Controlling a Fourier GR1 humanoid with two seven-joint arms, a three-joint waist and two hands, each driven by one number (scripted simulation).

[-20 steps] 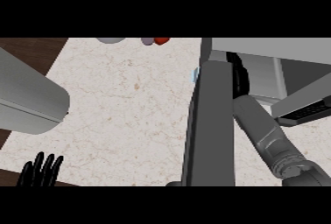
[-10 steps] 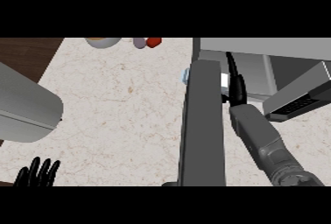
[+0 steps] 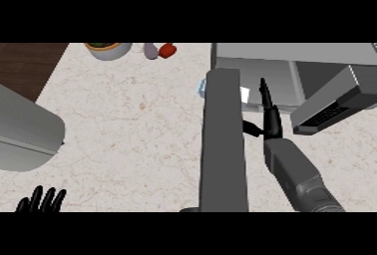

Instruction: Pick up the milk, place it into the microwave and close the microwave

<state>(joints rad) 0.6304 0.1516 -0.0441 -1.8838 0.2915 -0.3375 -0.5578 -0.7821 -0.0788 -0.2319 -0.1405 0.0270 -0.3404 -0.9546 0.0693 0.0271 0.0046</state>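
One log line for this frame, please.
right robot hand: open, fingers straight, beside microwave door | microwave door: open | left robot hand: open, resting lower left

One view only, from head height. Looks steeply down on counter top (image 3: 132,129); pale speckled surface fills most of frame. Faces forward, away from body: right forearm (image 3: 298,174) enters from lower edge at right, left hand (image 3: 40,201) shows at lower left corner. Not mirrored. Far side of counter at frame top, plant pot (image 3: 106,50) there. Microwave (image 3: 294,54) at upper right, cut by right edge; its open door (image 3: 223,144) seen edge-on down frame centre, spanning most of frame height. Close range.
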